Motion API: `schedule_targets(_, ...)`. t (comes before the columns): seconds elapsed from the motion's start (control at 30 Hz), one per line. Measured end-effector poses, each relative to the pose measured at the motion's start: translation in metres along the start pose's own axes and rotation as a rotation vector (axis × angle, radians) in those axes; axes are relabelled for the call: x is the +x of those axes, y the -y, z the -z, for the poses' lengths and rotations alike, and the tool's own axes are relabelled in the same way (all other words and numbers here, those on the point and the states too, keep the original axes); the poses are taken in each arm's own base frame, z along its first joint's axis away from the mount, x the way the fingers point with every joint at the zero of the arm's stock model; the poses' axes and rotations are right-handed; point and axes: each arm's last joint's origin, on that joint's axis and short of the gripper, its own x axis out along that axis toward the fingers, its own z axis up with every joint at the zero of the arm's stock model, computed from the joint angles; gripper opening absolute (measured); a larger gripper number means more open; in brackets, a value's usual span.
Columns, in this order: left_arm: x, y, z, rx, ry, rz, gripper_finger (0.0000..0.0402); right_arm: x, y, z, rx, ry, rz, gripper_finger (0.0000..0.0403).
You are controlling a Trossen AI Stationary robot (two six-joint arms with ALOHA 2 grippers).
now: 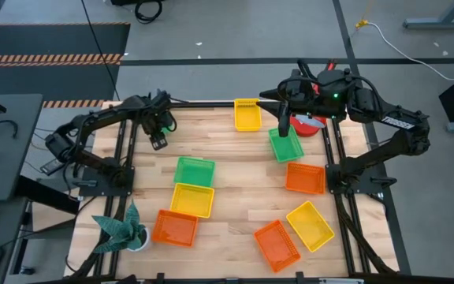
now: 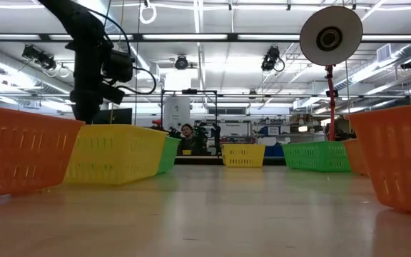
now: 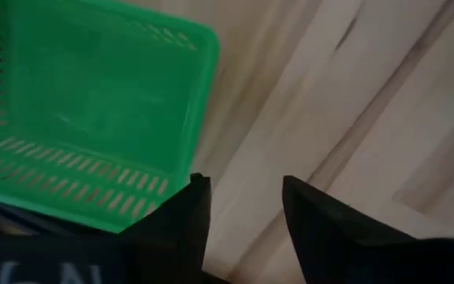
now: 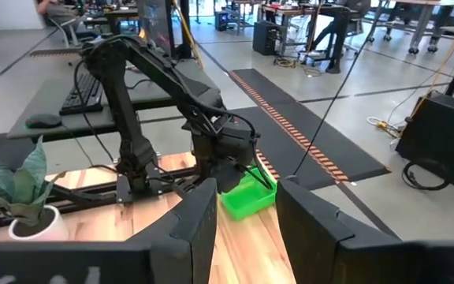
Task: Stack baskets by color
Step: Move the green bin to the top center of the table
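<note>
The left gripper (image 1: 159, 142) hangs above the table, just behind a green basket (image 1: 194, 171), fingers apart and holding nothing. The right gripper (image 1: 284, 131), fingers also apart, points sideways across the table.

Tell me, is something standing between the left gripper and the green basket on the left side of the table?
Nothing visible does. The left gripper hangs open above bare wood, empty, with the green basket just beside it; only bare table lies between them.
</note>
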Motion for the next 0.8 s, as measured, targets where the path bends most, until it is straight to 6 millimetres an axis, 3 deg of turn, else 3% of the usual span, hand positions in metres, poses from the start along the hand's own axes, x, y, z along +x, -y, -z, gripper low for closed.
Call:
schedule_targets(0.23, -0.009, -0.004, -0.006, -0.022, 0.047, 0.004, 0.0197, 0.000, 0.003, 0.000, -0.001, 0.001, 0.026, 0.0137)
schedule_targets(0.5, 0.018, -0.008, 0.002, -0.019, 0.073, -0.040, 0.0228, 0.001, 0.005, 0.000, -0.001, 0.001, 0.031, 0.0137)
schedule_targets(0.63, 0.028, -0.006, 0.002, -0.017, 0.105, -0.056, 0.0199, 0.001, 0.005, 0.000, 0.002, 0.000, 0.032, 0.0137)
schedule_targets(0.8, 0.034, -0.005, 0.002, 0.010, 0.133, -0.073, 0.0113, 0.001, 0.005, 0.000, 0.002, 0.000, 0.031, 0.0137)
